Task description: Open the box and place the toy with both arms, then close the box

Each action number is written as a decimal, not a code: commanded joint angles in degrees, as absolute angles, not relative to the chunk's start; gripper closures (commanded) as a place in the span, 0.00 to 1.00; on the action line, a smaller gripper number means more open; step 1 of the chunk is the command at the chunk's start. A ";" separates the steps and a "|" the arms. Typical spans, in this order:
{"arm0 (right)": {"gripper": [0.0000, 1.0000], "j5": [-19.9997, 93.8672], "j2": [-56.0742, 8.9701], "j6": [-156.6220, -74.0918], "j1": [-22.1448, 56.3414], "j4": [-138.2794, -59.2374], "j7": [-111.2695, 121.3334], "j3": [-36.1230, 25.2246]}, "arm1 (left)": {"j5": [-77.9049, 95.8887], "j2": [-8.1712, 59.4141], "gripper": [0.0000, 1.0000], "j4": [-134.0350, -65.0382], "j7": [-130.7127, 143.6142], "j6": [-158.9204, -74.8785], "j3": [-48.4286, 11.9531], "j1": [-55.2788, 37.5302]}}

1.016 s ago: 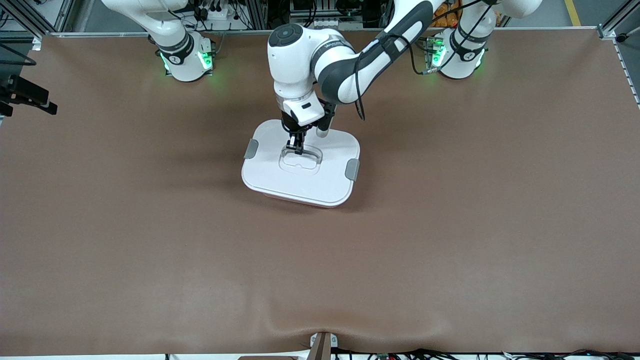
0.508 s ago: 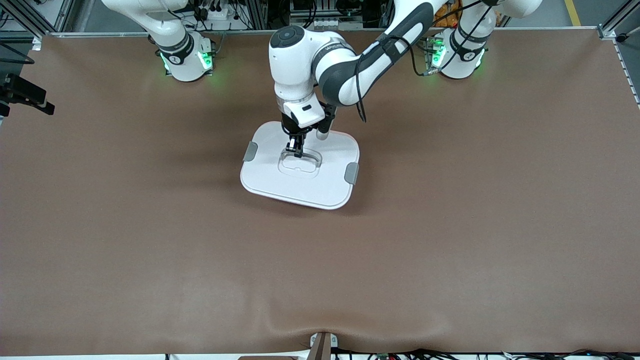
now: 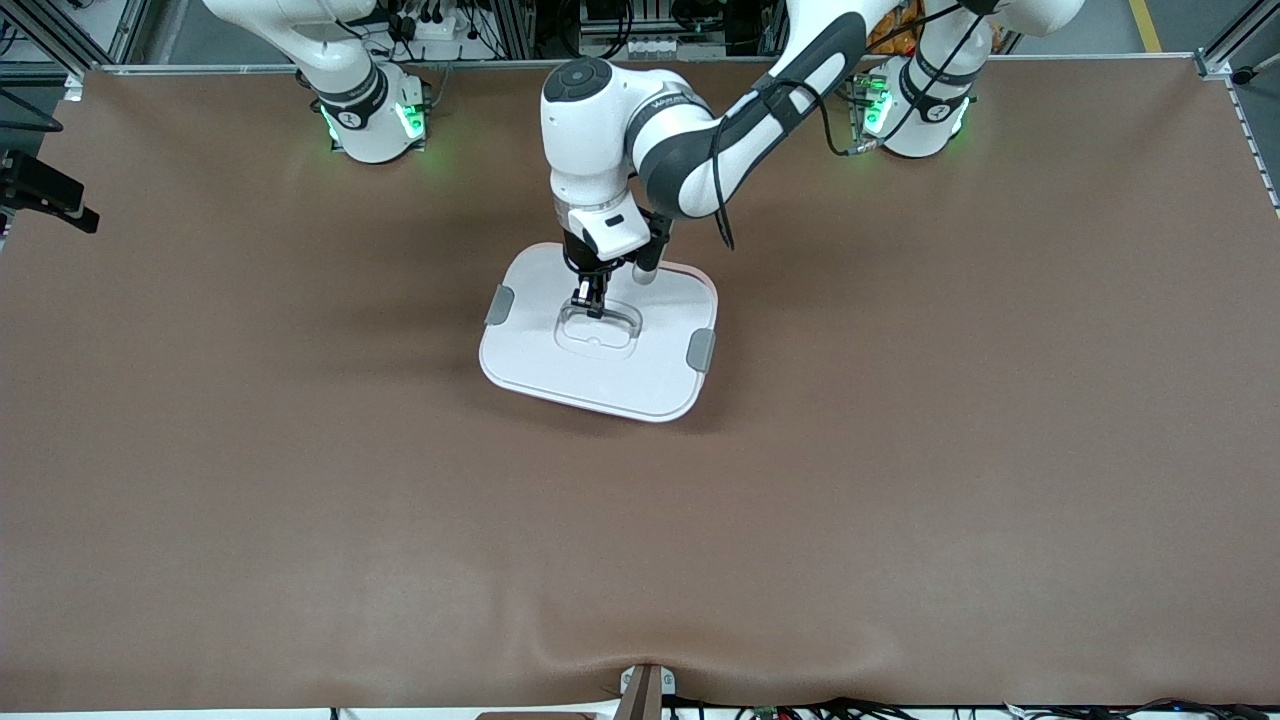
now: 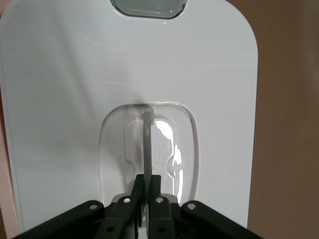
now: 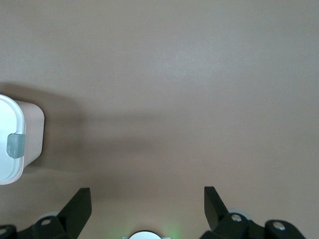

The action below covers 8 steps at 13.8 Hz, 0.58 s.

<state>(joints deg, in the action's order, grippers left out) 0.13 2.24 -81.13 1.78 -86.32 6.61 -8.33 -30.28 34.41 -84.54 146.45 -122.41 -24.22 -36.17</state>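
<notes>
The bench (image 3: 900, 450) carried the box (image 3: 598, 335) at its middle, toward the robots' bases. The white lid (image 3: 640, 370) sat slightly askew on it. The left pincer (image 3: 590, 298) was clamped on the lid's handle (image 4: 147, 144). The right pincer (image 5: 144, 209), fingers apart, waited over bare bench. No toy was visible. Advice: line the lid up with the box, seat it and let go.

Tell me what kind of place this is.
Most likely a robotics lab workcell: two white arms bolted along a brown-covered table, aluminium framing and cabling at its edge. The left tool grips the handle of a white lid.
</notes>
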 commanded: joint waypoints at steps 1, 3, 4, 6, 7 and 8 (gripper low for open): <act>0.00 -0.62 2.90 -81.39 2.02 -86.31 7.12 -8.35 | -30.33 33.93 1.00 -85.87 147.92 -123.31 -24.61 -35.95; 0.00 -0.53 2.90 -81.39 2.11 -86.31 7.12 -8.17 | -29.97 33.66 1.00 -86.04 147.92 -123.31 -24.61 -35.86; 0.00 -0.44 2.90 -81.39 2.11 -86.31 7.03 -8.17 | -29.71 33.66 1.00 -86.13 147.92 -123.31 -24.61 -35.86; 0.00 -0.26 2.90 -81.39 2.28 -86.31 7.03 -8.09 | -29.27 33.66 1.00 -86.22 148.79 -123.31 -24.61 -35.77; 0.00 0.00 2.90 -81.39 2.29 -86.31 7.03 -8.09 | -29.44 33.66 1.00 -86.31 150.54 -124.01 -24.52 -35.34; 0.00 0.00 2.90 -81.39 2.37 -86.31 7.03 -8.09 | -29.53 33.58 1.00 -86.83 151.51 -124.88 -24.52 -35.16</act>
<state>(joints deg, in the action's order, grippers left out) 0.13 2.24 -81.29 1.94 -86.30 6.61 -8.05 -29.99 34.41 -85.30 149.14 -122.91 -24.30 -35.99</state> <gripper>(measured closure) 0.000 0.934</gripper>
